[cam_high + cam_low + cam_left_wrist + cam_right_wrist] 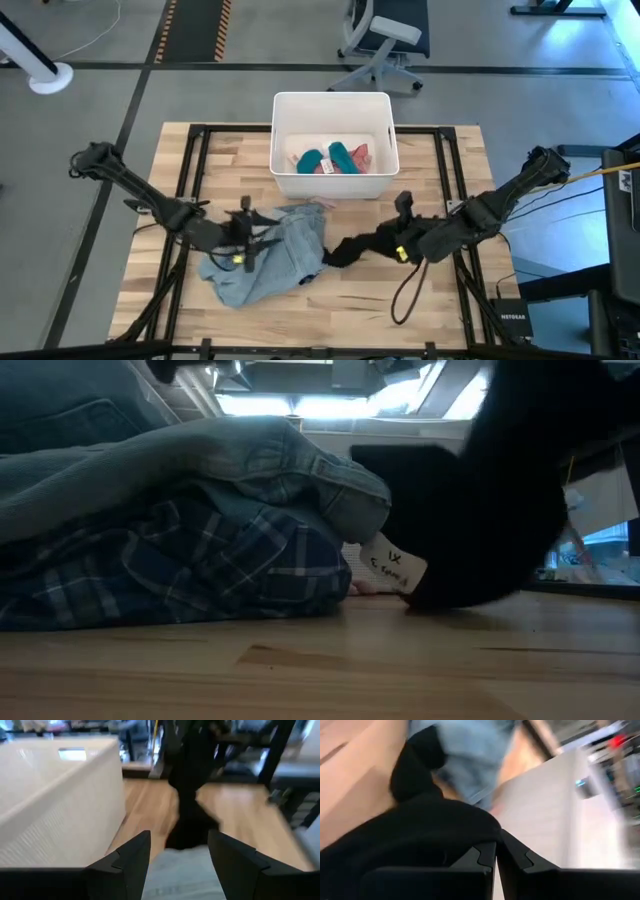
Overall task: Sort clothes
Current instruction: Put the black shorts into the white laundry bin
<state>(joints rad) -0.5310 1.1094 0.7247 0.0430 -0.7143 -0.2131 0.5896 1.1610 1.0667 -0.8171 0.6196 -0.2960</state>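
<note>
Gripping a black garment [352, 248] between fingers pressed tight together, the right gripper [388, 243] sits over the wooden table [440, 300] in front of the white bin [333, 108], toward the table's right half. In the right wrist view the 2 dark fingers [485, 856] meet with no gap, and black cloth bunches over and around them. From table height the same black piece [500, 490] hangs as a dark mass with its lower edge touching or almost touching the tabletop.

The left gripper [247, 240] hovers over the grey-blue shirt [275, 250], its jaws partly open and holding nothing; the left wrist view shows its 2 fingers [131, 857] apart, with pale blue fabric beneath them and the black garment [192, 785] dangling just beyond.

That grey-blue shirt lies crumpled on the table's left-centre, just in front of the bin, its right edge touching the black piece. In the low view it drapes over a blue-and-white plaid shirt [190, 565] lying flat on the wood, and a small white label [390, 565] with handwriting peeks out between the heap and the black cloth.

Inside the bin rest teal pieces [340, 156] and pink pieces [360, 154] on a white one.
</note>
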